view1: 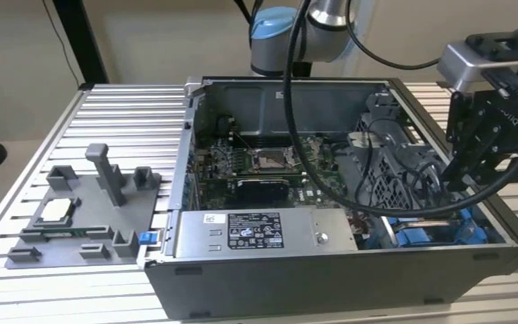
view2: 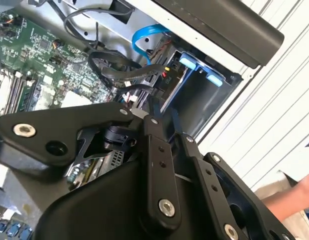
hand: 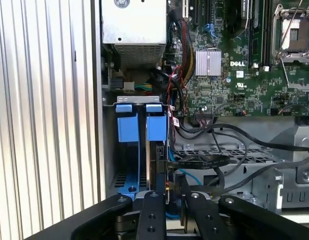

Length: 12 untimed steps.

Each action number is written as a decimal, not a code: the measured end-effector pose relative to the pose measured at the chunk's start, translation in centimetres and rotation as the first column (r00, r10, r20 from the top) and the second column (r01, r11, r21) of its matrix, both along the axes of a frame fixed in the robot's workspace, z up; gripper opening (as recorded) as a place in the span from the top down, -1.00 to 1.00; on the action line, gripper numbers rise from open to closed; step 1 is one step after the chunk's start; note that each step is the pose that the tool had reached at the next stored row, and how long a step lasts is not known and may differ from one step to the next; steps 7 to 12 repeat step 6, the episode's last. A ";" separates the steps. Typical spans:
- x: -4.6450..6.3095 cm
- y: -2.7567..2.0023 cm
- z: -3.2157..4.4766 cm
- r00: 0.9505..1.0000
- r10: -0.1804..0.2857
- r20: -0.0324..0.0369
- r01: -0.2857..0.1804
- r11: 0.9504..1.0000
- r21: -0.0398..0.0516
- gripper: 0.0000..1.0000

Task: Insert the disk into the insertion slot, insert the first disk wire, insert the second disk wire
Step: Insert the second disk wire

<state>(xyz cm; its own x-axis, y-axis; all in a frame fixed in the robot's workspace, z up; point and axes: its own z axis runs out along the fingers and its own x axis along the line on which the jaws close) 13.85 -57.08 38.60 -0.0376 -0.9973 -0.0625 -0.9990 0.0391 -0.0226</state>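
Robot hand held above the drive bay corner of an open computer case, working at the disk wires.

The case [view1: 331, 202] lies open on a ribbed metal table [view1: 124, 115], motherboard [hand: 244, 55] showing. The hand [hand: 167, 200] hangs over the bay [hand: 139, 145] on the exterior view's right, beside the grey power supply [view1: 259, 233]. The disk [hand: 156, 150] stands on edge in the slot in its blue carrier, a second blue carrier [hand: 127, 130] just beside it. The fingers [hand: 154, 215] are spread wide open and hold nothing. Loose black cables [hand: 204, 162] and a blue cable [view2: 144, 35] crowd the bay. To do this well, I judge the connector must meet its port squarely, pressed straight along the disk's edge, clear of neighbouring cables.
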 end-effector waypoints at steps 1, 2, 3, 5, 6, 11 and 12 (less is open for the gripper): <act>0.0 0.00 0.01 1.000 0.000 0.000 0.000 1.000 0.000 -1.00; 0.0 0.00 0.02 1.000 0.000 0.000 0.000 1.000 0.000 -1.00; 0.0 0.00 0.03 1.000 0.000 0.000 0.000 1.000 0.000 -1.00; 0.0 0.00 0.05 1.000 0.000 0.000 0.000 1.000 0.000 -1.00; 0.0 0.00 0.05 1.000 0.000 0.000 0.000 1.000 0.000 -1.00; 0.0 0.00 0.05 1.000 0.000 0.000 0.000 1.000 0.000 -1.00; 0.0 0.00 0.05 1.000 0.000 0.000 0.000 1.000 0.000 -1.00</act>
